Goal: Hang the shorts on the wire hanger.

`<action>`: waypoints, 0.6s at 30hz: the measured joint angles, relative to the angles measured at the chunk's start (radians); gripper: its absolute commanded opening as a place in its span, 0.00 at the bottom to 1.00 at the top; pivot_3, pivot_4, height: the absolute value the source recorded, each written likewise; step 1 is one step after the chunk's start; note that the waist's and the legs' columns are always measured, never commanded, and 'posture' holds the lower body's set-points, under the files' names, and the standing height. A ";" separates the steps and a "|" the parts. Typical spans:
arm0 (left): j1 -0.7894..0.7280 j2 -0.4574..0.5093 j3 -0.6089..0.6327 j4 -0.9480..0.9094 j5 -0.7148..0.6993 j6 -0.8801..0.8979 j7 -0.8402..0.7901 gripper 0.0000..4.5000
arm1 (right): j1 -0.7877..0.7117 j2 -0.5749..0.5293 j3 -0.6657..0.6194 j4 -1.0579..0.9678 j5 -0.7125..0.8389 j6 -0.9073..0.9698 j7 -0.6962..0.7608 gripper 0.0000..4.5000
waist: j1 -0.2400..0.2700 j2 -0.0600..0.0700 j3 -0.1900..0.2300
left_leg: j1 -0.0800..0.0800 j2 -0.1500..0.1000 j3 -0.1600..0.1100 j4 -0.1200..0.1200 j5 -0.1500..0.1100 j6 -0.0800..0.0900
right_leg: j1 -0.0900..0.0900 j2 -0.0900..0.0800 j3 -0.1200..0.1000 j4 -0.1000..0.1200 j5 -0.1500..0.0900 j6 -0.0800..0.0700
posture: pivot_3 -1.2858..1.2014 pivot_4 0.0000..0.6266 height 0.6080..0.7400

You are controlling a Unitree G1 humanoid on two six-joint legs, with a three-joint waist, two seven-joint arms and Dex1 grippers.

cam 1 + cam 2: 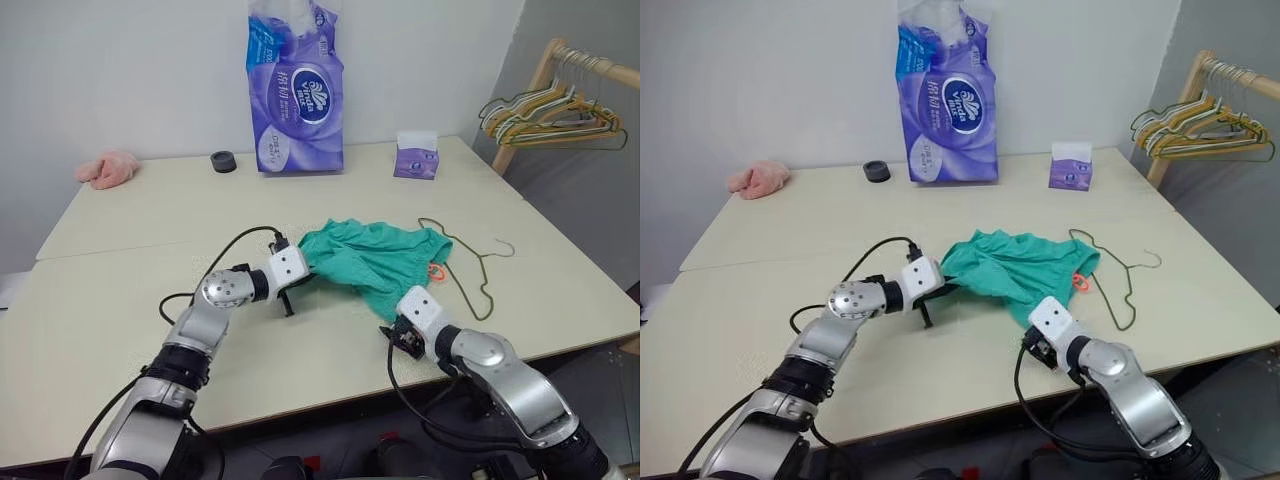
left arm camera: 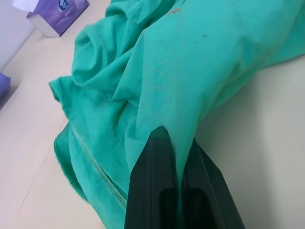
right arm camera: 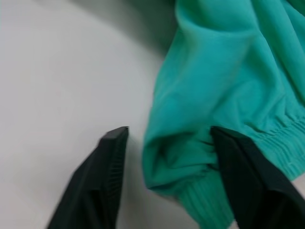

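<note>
Looking at the table (image 1: 150,215), I see my left gripper (image 2: 176,143) pinched tight on a fold of the green shorts (image 1: 375,255). My right gripper (image 3: 169,138) is apart around their near corner. The wire hanger (image 1: 470,265) lies just right of them.

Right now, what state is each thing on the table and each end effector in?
shorts: crumpled on the table, one fold pinched.
wire hanger: lying flat, partly under the shorts.
left end effector: shut on the shorts.
right end effector: open, straddling the waistband corner.
tissue pack: upright.
tissue box: a tissue sticking out.
</note>
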 measured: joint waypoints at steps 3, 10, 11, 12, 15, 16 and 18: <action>0.005 0.014 0.003 -0.022 -0.016 0.025 -0.027 0.00 | -0.019 -0.013 0.001 0.027 -0.027 -0.028 0.003 0.16 | 0.002 0.000 0.000 | 0.000 0.000 0.000 0.000 0.000 0.000 | 0.000 0.000 0.000 0.000 0.000 0.000 | 0.47 0.03 1.00; 0.093 0.082 0.007 -0.130 -0.056 0.116 -0.142 0.00 | -0.105 -0.123 -0.008 0.052 -0.074 -0.126 0.098 0.01 | 0.002 0.001 0.000 | 0.000 0.000 0.000 0.000 0.000 0.000 | 0.000 0.000 0.000 0.000 0.000 0.000 | 0.48 0.04 1.00; 0.108 0.106 0.006 -0.163 -0.068 0.146 -0.174 0.00 | -0.117 -0.153 -0.008 0.046 -0.070 -0.150 0.140 0.01 | 0.002 0.002 0.001 | 0.000 0.000 0.000 0.000 0.000 0.000 | 0.000 0.000 0.000 0.000 0.000 0.000 | 0.49 0.04 1.00; 0.128 0.141 0.006 -0.213 -0.098 0.187 -0.223 0.00 | -0.130 -0.207 -0.009 0.030 -0.056 -0.180 0.205 0.01 | 0.002 0.004 0.003 | 0.000 0.000 0.000 0.000 0.000 0.000 | 0.000 0.000 0.000 0.000 0.000 0.000 | 0.49 0.04 1.00; 0.204 0.314 0.013 -0.414 -0.234 0.355 -0.414 0.00 | -0.174 -0.395 -0.071 -0.049 0.051 -0.281 0.459 0.01 | 0.001 0.008 0.009 | 0.000 0.001 0.001 -0.001 0.000 0.001 | 0.000 0.001 0.000 -0.001 -0.002 0.003 | 0.49 0.04 1.00; 0.230 0.372 0.019 -0.490 -0.288 0.411 -0.469 0.00 | -0.192 -0.442 -0.093 -0.073 0.100 -0.303 0.537 0.01 | 0.001 0.009 0.011 | 0.000 0.001 0.001 -0.001 -0.001 0.001 | 0.000 0.001 0.000 -0.001 -0.003 0.004 | 0.49 0.04 1.00; 0.276 0.464 0.047 -0.613 -0.397 0.517 -0.551 0.00 | -0.216 -0.510 -0.136 -0.103 0.187 -0.324 0.668 0.01 | 0.004 0.010 0.013 | 0.001 0.002 0.001 -0.001 -0.001 0.001 | 0.001 0.001 -0.001 -0.001 -0.004 0.004 | 0.51 0.05 1.00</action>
